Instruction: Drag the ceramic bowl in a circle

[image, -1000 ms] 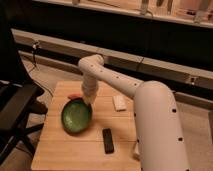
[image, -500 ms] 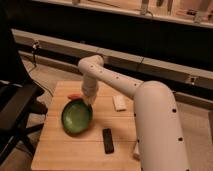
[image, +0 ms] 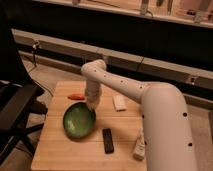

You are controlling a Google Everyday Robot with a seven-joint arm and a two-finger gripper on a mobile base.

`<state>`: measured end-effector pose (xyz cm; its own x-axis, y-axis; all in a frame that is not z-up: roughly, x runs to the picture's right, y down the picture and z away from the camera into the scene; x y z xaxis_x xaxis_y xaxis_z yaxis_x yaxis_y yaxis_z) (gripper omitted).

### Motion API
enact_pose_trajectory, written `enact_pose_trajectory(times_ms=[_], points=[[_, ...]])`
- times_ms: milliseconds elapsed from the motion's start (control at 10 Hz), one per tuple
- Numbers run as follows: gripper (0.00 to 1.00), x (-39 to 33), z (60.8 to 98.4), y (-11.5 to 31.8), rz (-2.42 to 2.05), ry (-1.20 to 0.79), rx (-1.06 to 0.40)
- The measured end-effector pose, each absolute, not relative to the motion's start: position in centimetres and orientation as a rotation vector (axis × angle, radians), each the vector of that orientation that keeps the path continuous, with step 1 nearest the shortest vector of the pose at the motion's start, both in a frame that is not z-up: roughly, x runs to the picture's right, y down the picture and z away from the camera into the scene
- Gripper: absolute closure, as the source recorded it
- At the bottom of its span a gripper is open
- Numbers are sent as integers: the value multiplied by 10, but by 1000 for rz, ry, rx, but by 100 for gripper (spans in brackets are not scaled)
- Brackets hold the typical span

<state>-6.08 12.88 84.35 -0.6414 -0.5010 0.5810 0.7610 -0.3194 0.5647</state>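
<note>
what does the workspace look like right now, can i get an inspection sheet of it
surface: small light wooden table, bare wood along its front left
job's things: green ceramic bowl on the table's left half, looks tilted
clutter: black block in front of the bowl on its right; orange item behind the bowl; white item towards the back right; pale item at the right edge
grippers: gripper pointing down at the bowl's back right rim
cables: dark cable hanging by the wall on the left
surroundings: black chair left of the table; long ledge along the dark wall behind
</note>
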Motion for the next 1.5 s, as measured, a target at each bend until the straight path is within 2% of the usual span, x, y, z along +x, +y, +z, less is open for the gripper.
enact_pose_trajectory(times_ms=[500,800,1500], points=[[100,-103,820,171,-2169,-1181,-420],[100,-128,821,165,-2189,-1183,-397],[100,-121,828,147,-2160,-1176,-369]])
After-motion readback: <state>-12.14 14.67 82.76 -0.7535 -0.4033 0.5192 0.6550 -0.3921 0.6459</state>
